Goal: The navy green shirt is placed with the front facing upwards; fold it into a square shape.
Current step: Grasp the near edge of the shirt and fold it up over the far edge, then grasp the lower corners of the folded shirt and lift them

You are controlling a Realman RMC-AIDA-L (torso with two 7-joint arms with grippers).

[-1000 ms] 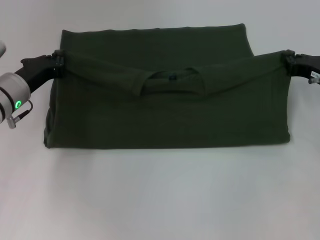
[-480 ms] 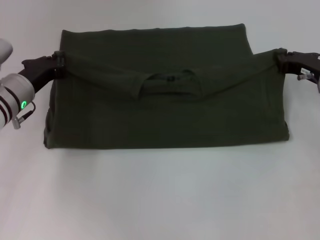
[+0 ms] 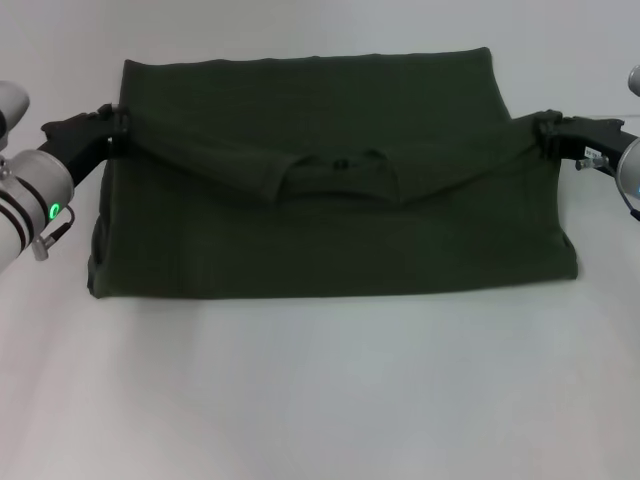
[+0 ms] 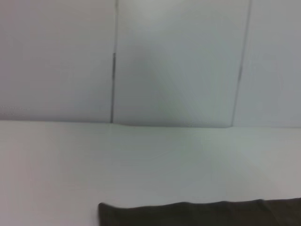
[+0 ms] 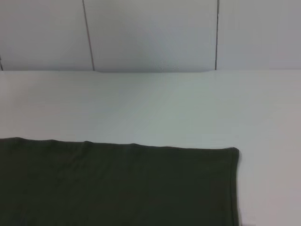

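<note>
So you have the navy green shirt point(image 3: 330, 230) lying wide on the white table point(image 3: 320, 390), folded w/ the collar point(image 3: 338, 172) on top near the middle. L gripper point(image 3: 112, 130) is clenched on the shirt's left upper corner, R gripper point(image 3: 545, 130) is clenched on the right upper corner; both corners are lifted a bit, so the top layer sags toward the collar. In both wrist views you see only a shirt edge point(image 5: 117, 183) flat on the table, and the panelled wall point(image 5: 150, 33) behind.
</note>
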